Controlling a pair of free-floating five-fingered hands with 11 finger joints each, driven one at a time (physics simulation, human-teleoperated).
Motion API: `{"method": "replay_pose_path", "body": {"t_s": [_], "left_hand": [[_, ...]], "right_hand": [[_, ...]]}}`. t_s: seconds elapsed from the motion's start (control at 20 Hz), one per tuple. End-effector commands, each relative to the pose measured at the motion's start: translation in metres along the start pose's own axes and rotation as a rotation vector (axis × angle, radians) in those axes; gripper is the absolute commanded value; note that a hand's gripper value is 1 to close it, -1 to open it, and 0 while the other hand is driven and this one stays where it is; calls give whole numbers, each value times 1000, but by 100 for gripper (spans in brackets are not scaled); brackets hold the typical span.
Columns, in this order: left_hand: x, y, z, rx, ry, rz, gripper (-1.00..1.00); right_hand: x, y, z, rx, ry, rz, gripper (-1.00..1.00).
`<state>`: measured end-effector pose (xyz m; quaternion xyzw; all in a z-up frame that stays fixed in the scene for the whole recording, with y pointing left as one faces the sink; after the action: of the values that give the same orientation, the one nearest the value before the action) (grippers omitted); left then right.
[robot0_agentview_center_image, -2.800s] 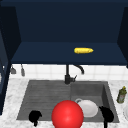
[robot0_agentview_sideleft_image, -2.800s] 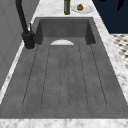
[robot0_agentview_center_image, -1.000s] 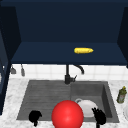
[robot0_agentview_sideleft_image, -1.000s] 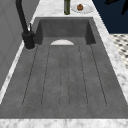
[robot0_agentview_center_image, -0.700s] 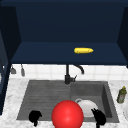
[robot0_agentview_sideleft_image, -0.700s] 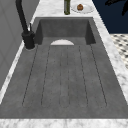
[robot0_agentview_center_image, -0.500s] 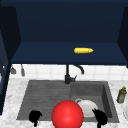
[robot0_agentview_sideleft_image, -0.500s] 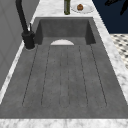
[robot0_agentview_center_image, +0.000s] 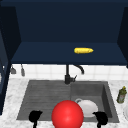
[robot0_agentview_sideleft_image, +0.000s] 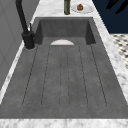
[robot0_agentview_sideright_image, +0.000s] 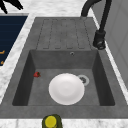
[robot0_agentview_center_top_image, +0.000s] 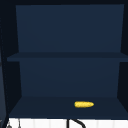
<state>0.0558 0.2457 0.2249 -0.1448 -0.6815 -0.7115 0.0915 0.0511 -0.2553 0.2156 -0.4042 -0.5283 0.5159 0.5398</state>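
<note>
A red ball (robot0_agentview_center_image: 67, 115) shows low in the front view, over the sink's front edge, between my two hands and apart from both. My left hand (robot0_agentview_center_image: 35, 116) hangs at the front left corner of the sink (robot0_agentview_center_image: 45, 93) and holds nothing. My right hand (robot0_agentview_center_image: 101, 117) hangs at the front right corner, near a white plate (robot0_agentview_center_image: 88, 108) that lies in the basin. Straight, spread fingers (robot0_agentview_sideleft_image: 117, 5) show at the far end in the left side view, and other fingers (robot0_agentview_sideright_image: 10, 5) in the right side view. A yellow corn cob (robot0_agentview_center_image: 83, 50) lies on the cabinet's lower shelf.
A black faucet (robot0_agentview_center_image: 67, 75) stands behind the sink. A green bottle (robot0_agentview_center_image: 121, 95) is on the counter at the right, with a small plate (robot0_agentview_sideleft_image: 81, 7) of food beside it. A small red thing (robot0_agentview_sideright_image: 37, 74) lies in the basin next to the white plate (robot0_agentview_sideright_image: 66, 88). The corn cob (robot0_agentview_center_top_image: 84, 104) lies alone on its shelf.
</note>
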Motion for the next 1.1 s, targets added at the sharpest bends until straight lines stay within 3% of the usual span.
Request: {"method": "replay_pose_path", "body": {"t_s": [0.0, 0.15, 0.3, 0.4, 0.45, 1.05], "left_hand": [[-4, 2, 20, 39, 3, -3, -100], [-4, 13, 33, 64, -13, 4, -100], [-4, 21, 45, 72, 1, 5, -100], [-4, 26, 53, 68, 12, -15, -100], [-3, 28, 59, 71, 0, -30, -100], [12, 56, 117, 114, -34, 0, -100]], "right_hand": [[0, 0, 0, 0, 0, 0, 0], [0, 0, 0, -1, 1, -1, 0], [0, 0, 0, -2, 1, -2, 0], [0, 0, 0, -3, 1, -3, 0], [0, 0, 0, -3, 1, -3, 0], [0, 0, 0, -4, 2, -5, 0]]}}
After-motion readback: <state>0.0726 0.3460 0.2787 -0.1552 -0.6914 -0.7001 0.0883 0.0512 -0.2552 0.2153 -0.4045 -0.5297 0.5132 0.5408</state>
